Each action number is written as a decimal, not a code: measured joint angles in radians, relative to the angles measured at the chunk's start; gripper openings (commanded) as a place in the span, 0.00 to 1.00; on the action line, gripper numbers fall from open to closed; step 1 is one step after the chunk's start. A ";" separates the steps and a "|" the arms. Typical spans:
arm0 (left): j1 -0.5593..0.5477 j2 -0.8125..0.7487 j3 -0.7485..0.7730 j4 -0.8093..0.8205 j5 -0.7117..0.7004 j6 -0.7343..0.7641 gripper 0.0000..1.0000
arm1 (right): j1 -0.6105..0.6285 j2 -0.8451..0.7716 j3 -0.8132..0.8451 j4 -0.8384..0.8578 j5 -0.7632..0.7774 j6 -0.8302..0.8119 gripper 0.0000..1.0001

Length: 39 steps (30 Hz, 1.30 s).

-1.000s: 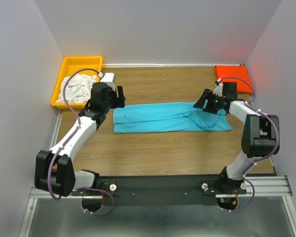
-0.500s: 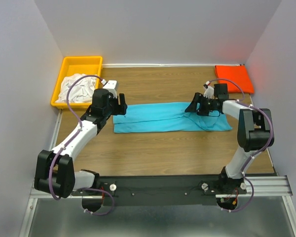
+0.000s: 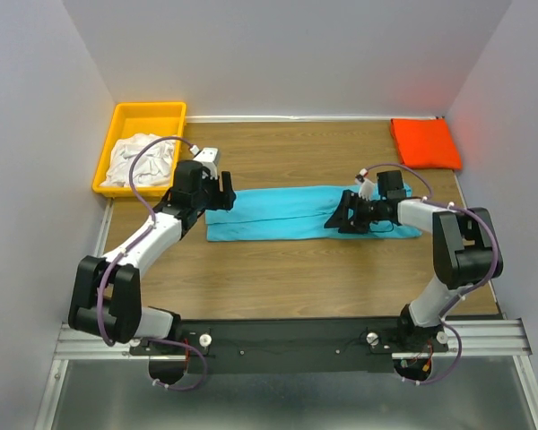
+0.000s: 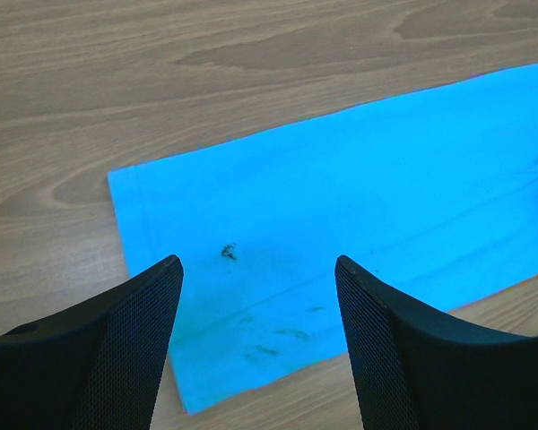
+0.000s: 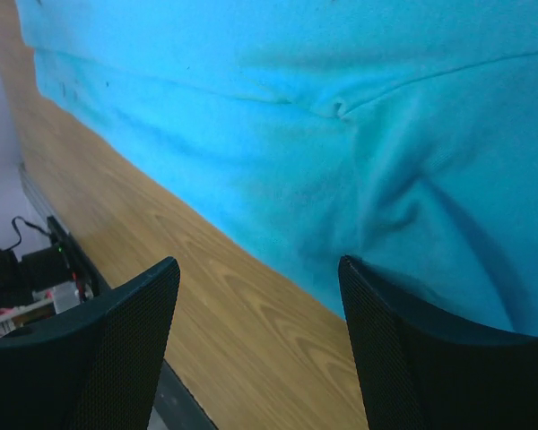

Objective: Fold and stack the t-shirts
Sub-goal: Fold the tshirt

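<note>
Top external view is showing the turquoise t-shirt (image 3: 287, 213) lying flat as a long, narrow band across the middle of the wooden table (image 3: 296, 269), running from left of centre towards the right side of the frame. The left gripper (image 3: 222, 193) is hovering at the band's left end, with its fingers standing wide apart. The right gripper (image 3: 338, 218) is reaching in from the right and sitting over the cloth right of centre, near the band's lower edge, with its fingers likewise spread. Whether either gripper is touching the cloth cannot be told from this view.

In the upper right corner of the frame, the orange-red t-shirt (image 3: 425, 143) is lying folded on the table, well apart from the turquoise one. In the upper left, the white t-shirts (image 3: 136, 159) are lying crumpled inside the yellow bin (image 3: 148, 108).

Left wrist view is showing two black fingers (image 4: 117, 349) rising from the bottom of the frame, parted, with the corner of the turquoise cloth filling the gap between them and bare wood lying to the left and along the top. A few dark specks (image 4: 227, 252) are showing on the cloth.

Right wrist view is showing its fingers (image 5: 430, 358) apart as well, with rumpled turquoise cloth filling the upper right and a strip of wood running diagonally across the lower left.
</note>
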 measured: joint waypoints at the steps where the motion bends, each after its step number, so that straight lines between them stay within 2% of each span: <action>1: -0.002 0.014 0.006 0.002 0.003 -0.001 0.77 | 0.005 0.000 -0.005 0.000 -0.008 0.002 0.79; 7: -0.006 0.095 0.043 0.014 0.014 -0.008 0.77 | 0.023 -0.107 -0.026 -0.056 0.043 0.017 0.78; 13: -0.007 0.214 0.095 0.007 0.015 -0.021 0.76 | 0.023 -0.302 0.002 -0.081 0.259 0.024 0.74; 21: -0.010 0.372 0.146 -0.085 -0.012 -0.045 0.76 | 0.023 -0.339 0.012 -0.090 0.494 0.050 0.72; 28: 0.032 0.332 0.093 -0.083 -0.034 -0.072 0.76 | 0.023 -0.344 0.012 -0.091 0.575 0.063 0.72; 31: 0.117 0.266 0.033 -0.100 -0.046 -0.077 0.77 | 0.023 -0.354 0.003 -0.095 0.595 0.077 0.70; 35: 0.208 0.211 0.006 -0.161 -0.079 -0.076 0.77 | 0.023 -0.370 -0.022 -0.098 0.608 0.098 0.59; 39: 0.203 0.132 0.007 -0.190 -0.070 -0.076 0.76 | 0.023 -0.372 -0.045 -0.109 0.594 0.122 0.50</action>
